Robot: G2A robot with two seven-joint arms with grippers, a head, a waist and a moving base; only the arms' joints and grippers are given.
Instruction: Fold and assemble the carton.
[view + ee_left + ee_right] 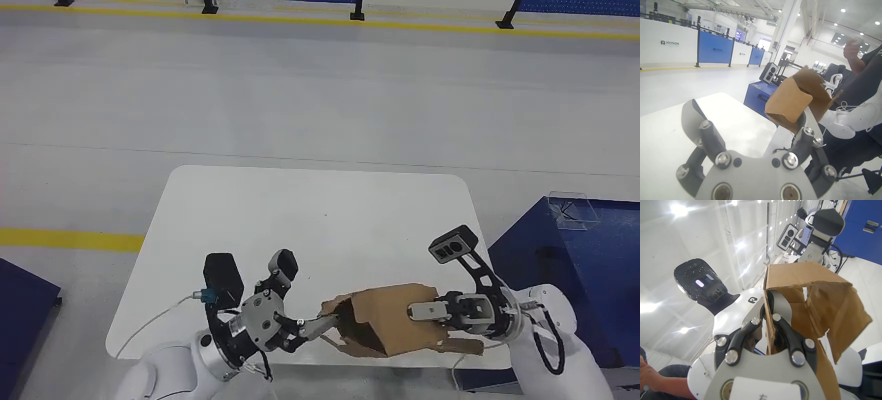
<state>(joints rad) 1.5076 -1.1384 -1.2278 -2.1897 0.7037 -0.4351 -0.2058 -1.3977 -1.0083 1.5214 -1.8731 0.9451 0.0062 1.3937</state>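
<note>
Right claw [770, 306] clamped on a carton [829, 306] wall, left claw [748, 111] spread wide against a flap [791, 102]: too hard a push may tear the frayed board or wrench it free.

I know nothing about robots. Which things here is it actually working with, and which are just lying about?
In the job:
carton
right gripper, clamped on a carton wall
left gripper, open, one finger against the carton

Just lying about:
white table
blue cabinet beside it
</note>
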